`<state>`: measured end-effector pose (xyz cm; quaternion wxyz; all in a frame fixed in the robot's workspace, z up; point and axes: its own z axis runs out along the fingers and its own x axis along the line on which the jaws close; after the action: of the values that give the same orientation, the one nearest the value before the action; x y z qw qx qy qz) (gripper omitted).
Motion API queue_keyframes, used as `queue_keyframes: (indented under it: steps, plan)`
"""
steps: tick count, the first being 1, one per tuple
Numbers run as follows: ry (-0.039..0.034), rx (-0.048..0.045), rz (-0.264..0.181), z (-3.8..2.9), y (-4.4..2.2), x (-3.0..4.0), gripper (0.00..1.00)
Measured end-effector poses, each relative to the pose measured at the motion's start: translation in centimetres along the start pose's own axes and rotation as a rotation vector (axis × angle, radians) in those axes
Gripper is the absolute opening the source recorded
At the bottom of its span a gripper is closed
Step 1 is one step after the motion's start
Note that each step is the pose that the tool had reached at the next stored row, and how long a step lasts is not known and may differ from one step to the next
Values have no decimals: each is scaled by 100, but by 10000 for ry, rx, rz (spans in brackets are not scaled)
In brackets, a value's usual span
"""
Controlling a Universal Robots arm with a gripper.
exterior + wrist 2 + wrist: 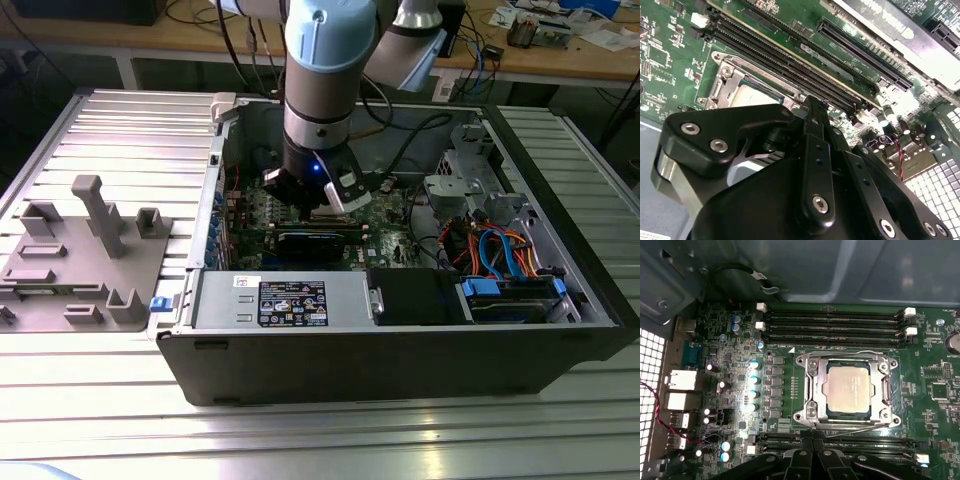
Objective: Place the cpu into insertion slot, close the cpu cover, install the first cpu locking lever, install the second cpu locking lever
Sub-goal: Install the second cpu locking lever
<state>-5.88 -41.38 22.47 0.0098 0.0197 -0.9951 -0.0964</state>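
Observation:
In the first wrist view the cpu (848, 388), with its silvery-grey top, lies flat in the insertion slot (801, 416) on the green board. The cpu cover (815, 390) lies down over it, and the chip shows through its window. A thin wire lever (840, 353) runs along one side of the frame and another (860, 428) along the opposite side, nearest my fingers. My gripper (812, 441) is shut with nothing in it, just off that side of the socket. The second wrist view shows the gripper (812, 107) over the socket's edge, with the cpu (747, 97) partly hidden. In the exterior view the gripper (318, 200) hangs inside the open computer case.
Black memory slots (835, 322) flank the socket on two sides. Rows of capacitors (754, 385) stand beside it. The case wall (400, 350), a black card (315, 243), a drive bay with orange and blue cables (500, 255) and a grey fixture plate (85, 260) surround the work area.

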Motion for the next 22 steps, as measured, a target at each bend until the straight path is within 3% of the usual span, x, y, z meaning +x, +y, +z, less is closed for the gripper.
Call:
queue_keyframes:
  steps: [7,19,22]
  plan:
    - [21,-27,58,33,-25,4,11]
    - [75,-30,75,174,-65,29,11]
    - [79,-78,75,185,-67,37,11]
